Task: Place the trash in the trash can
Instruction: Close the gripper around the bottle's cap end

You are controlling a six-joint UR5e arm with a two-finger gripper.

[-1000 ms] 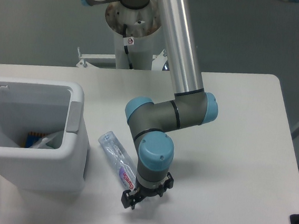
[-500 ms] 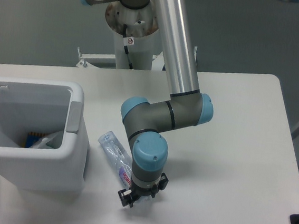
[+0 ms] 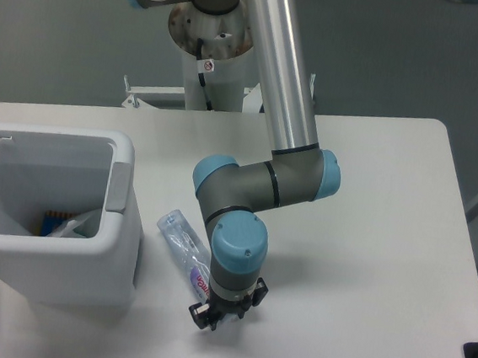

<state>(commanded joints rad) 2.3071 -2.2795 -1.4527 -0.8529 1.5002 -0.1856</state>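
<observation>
At the front of the table [image 3: 368,242], we found the gripper [image 3: 213,314] pointing down over the labelled end of the crushed bottle [image 3: 181,239], though we could not tell whether its fingers were released or clenched. The bottle lay flat on the table just beside the open white trash can [image 3: 118,244]. Inside the can we saw a crumpled wrapper [image 3: 72,226] and something blue.
</observation>
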